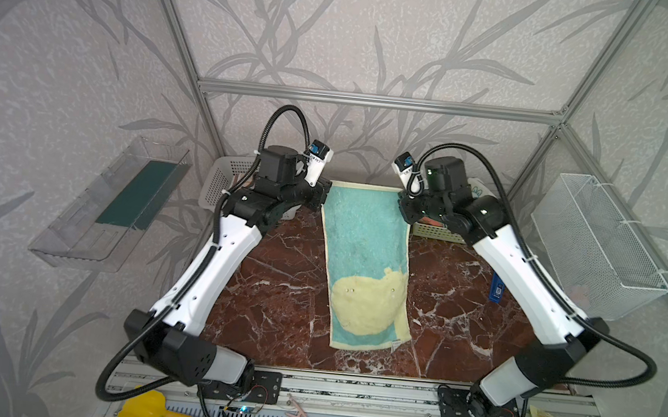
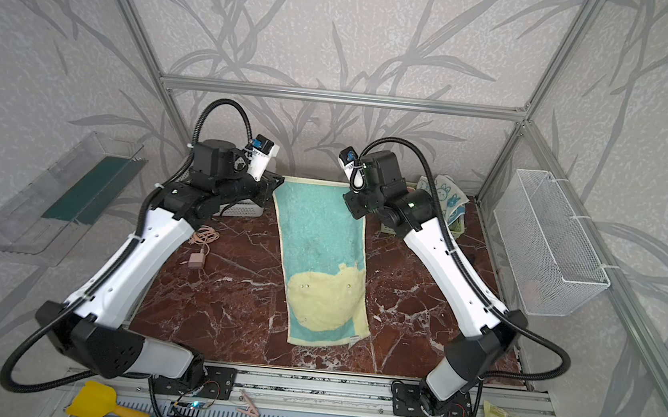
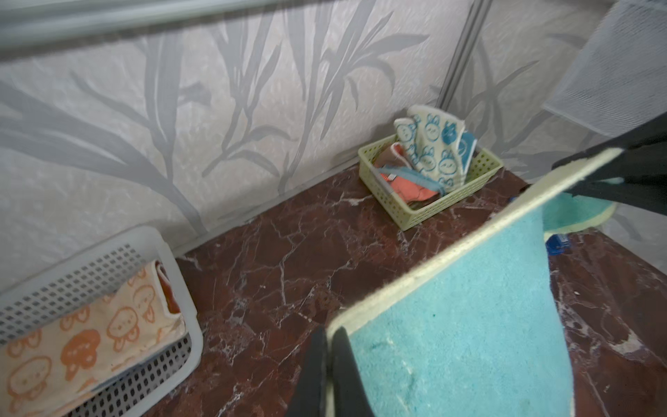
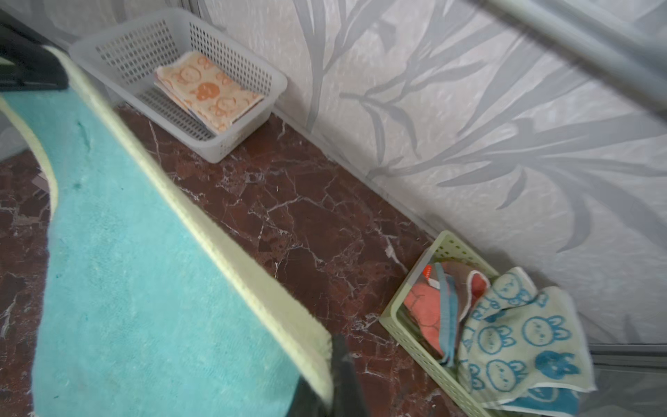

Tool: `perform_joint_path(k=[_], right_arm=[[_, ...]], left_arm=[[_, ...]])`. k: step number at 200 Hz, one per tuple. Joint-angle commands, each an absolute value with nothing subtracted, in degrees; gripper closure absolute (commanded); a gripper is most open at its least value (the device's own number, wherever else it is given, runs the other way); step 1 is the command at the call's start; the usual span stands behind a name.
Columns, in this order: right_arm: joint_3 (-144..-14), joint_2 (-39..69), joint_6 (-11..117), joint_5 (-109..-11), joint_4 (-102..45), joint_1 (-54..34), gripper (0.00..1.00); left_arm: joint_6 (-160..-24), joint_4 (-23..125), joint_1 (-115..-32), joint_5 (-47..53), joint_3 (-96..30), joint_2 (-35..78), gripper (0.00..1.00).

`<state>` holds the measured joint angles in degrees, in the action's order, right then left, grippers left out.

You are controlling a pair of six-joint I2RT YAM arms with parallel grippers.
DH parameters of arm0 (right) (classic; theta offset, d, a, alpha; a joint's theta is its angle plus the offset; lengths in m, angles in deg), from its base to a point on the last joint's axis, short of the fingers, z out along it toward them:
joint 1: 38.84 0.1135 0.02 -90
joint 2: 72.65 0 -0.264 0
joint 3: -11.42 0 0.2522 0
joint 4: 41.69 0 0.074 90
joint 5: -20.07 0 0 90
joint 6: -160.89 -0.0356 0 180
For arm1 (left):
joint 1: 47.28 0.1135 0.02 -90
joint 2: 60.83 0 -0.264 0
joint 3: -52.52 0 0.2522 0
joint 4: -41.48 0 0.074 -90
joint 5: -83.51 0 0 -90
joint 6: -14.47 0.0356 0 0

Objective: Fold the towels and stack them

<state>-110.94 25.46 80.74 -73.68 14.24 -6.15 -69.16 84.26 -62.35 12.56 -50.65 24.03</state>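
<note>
Teal towel (image 1: pixel 365 254): runs lengthwise down the middle of both top views, its far edge lifted off the marble table (image 1: pixel 273 304) and its cream hippo end hanging loose toward the lower centre of the frame
Left gripper (image 1: pixel 322 195): jaws pinched together on the towel's far left corner, upper centre-left of the frame; the wrist view shows cloth squeezed between the dark fingers (image 3: pixel 315 375)
Right gripper (image 1: pixel 403 208): likewise clamped tight on the far right corner, upper centre-right
Why held so: one corner per arm makes the far hem taut and level, so the towel can likely be swung out and laid flat on the table for a clean first fold
White basket (image 1: pixel 217 190): upper left of the table, behind the left arm; orange bunny towel (image 4: pixel 209 90) lies folded flat inside, seemingly the start of the stack
Green basket (image 3: pixel 415 216): upper right of the table, holding crumpled towels, white bunny towel (image 3: pixel 433 148) spilling over its rim; seemingly the unfolded supply
Progress: by my judgement early to middle; the teal one has no fold yet
Risk: an uneven pull could skew the hem
</note>
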Motion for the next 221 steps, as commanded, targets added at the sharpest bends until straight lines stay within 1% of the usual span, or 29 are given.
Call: perform_joint_path(k=[1, 20, 50, 71, 88, 98, 108, 143, 171, 198, 221], right_arm=[[-111.98, 34.89, 80.29, -71.16, 10.15, -10.31, 1.00], [-119.15, 46.18, 80.77, -70.62, 10.13, -11.62, 1.00], [-140.86, 62.41, 81.02, -72.54, 19.87, -12.14, 1.00], [-155.80, 70.44, 81.09, -73.18, 27.80, -12.21, 1.00], [-160.27, 72.30, 81.25, -73.01, 31.15, -12.25, 1.00], [-158.50, 71.13, 81.38, -72.92, 31.29, -12.24, 1.00], [-153.72, 68.61, 81.66, -72.79, 29.99, -12.28, 1.00], [-127.90, 54.66, 82.29, -71.28, 17.12, -12.27, 1.00], [-112.03, 45.64, 83.24, -70.61, 8.57, -12.25, 1.00], [-106.72, 41.04, 84.14, -70.54, 9.25, -12.26, 1.00], [-104.60, 38.30, 85.12, -70.13, 11.29, -12.25, 1.00]], left_arm=[[-69.25, 77.48, -58.41, 7.99, -48.69, 30.38, 1.00], [-68.39, 73.12, -57.54, 8.55, -51.27, 39.02, 1.00], [-68.15, 74.34, -56.31, 11.07, -61.12, 51.28, 1.00], [-67.99, 74.44, -55.81, 12.27, -64.32, 54.35, 1.00], [-67.59, 74.68, -55.84, 13.10, -63.58, 53.91, 1.00], [-67.37, 74.35, -55.73, 13.84, -61.32, 52.71, 1.00], [-67.27, 73.16, -55.73, 14.45, -57.99, 50.73, 1.00], [-67.53, 68.51, -55.71, 15.84, -44.86, 41.95, 1.00], [-68.70, 66.98, -55.66, 16.29, -38.58, 37.00, 1.00], [-70.75, 68.65, -56.02, 17.85, -36.84, 33.83, 1.00], [-72.57, 66.28, -56.25, 17.50, -31.84, 28.51, 1.00]])
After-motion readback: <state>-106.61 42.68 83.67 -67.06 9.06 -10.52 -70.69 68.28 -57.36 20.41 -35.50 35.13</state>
